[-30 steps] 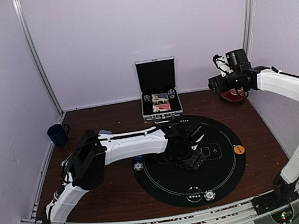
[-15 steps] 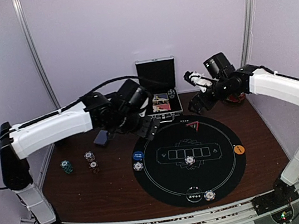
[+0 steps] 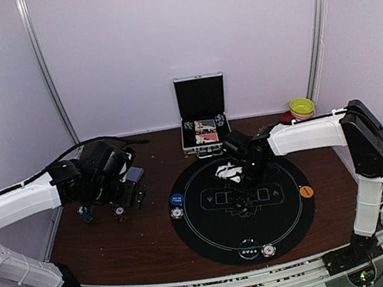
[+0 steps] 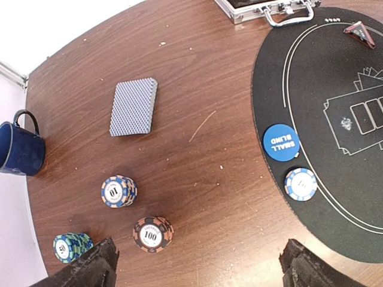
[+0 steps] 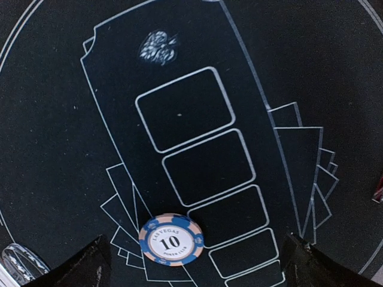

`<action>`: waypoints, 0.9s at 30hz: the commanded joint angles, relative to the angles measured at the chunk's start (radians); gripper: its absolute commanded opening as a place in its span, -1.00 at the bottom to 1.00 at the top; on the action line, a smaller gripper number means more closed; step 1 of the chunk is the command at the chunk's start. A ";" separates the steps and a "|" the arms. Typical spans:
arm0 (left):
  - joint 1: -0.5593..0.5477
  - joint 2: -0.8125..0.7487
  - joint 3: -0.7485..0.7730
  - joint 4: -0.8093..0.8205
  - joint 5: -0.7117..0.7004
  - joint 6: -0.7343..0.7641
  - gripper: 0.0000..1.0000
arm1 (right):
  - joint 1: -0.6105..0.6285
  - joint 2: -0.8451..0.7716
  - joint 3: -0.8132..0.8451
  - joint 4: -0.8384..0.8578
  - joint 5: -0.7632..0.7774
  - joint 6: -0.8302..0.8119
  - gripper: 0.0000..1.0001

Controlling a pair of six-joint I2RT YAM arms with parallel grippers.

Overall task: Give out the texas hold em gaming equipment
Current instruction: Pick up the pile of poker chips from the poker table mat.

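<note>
In the left wrist view, a grey-blue-backed card deck (image 4: 133,106) lies on the wood. Near it stand a blue "10" chip stack (image 4: 118,191), a dark "100" stack (image 4: 153,234) and a teal stack (image 4: 72,246). A blue "small blind" button (image 4: 280,142) and a blue-white chip (image 4: 300,183) sit on the black mat's left edge (image 4: 269,89). My left gripper (image 4: 200,272) is open and empty above the wood right of the stacks. My right gripper (image 5: 194,269) is open and empty over the mat centre, above a single blue "10" chip (image 5: 172,239).
The open silver case (image 3: 204,123) stands at the back centre, with yellow and red bowls (image 3: 300,108) at the back right. A dark blue mug (image 4: 18,149) sits at the far left. An orange button (image 3: 306,191) and two chips (image 3: 259,251) lie on the mat's edge.
My left arm has swung from the case area back to the left, above the chip stacks. My right arm has moved from near the case down over the mat centre.
</note>
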 commanded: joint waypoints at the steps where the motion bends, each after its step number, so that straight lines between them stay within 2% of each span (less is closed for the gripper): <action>1: 0.008 -0.006 -0.019 0.101 0.008 0.025 0.96 | 0.028 0.023 -0.011 -0.023 -0.014 -0.032 0.99; 8: 0.011 -0.048 -0.045 0.121 0.010 0.035 0.96 | 0.037 0.029 -0.056 -0.008 -0.008 -0.048 0.98; 17: 0.011 -0.068 -0.050 0.122 0.011 0.031 0.96 | 0.037 0.052 -0.068 0.006 0.012 -0.053 0.86; 27: 0.011 -0.084 -0.051 0.122 0.006 0.031 0.96 | 0.037 0.109 -0.065 -0.009 -0.035 -0.065 0.57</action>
